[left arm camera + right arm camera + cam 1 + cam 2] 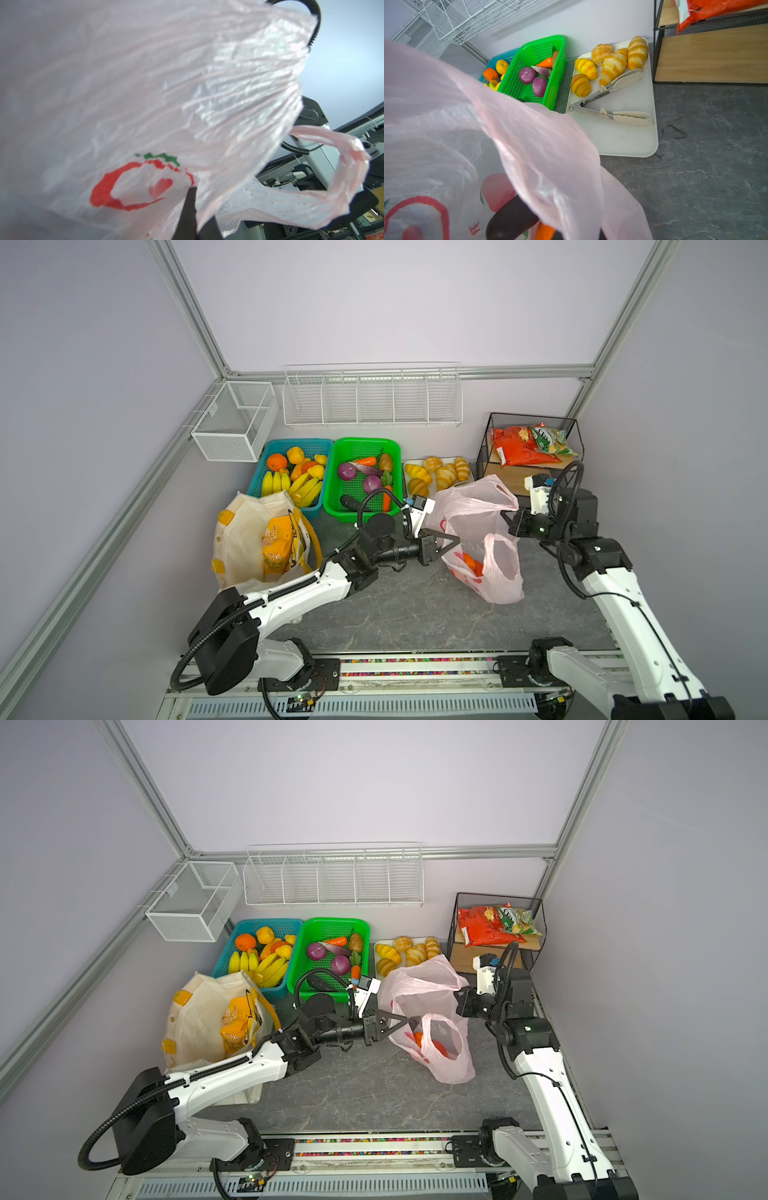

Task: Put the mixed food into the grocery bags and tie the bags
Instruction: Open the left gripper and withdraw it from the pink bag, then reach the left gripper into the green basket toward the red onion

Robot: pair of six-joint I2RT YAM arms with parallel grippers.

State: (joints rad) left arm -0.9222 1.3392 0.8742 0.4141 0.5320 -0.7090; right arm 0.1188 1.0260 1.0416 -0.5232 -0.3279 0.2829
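crinkly, glossy pink plastic bag (187,83)

Two bags out there: the pink bag (478,506) right at the left tool (457,540), the canvas tote (241,531) well to the left of it. Two plastic baskets near it, a blue basket (299,442) and a green basket (361,441), with two purple onions (347,470) in the green. Five croissants (612,64), one tongs (627,80), one tray (623,141). Two wire racks (372,400) on the wall.

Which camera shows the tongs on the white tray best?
The right wrist view: the tongs lie open on the tray beside the croissants, fully in sight. In both top views the bag covers that part of the tray. The left wrist view shows mostly bag, no tongs.
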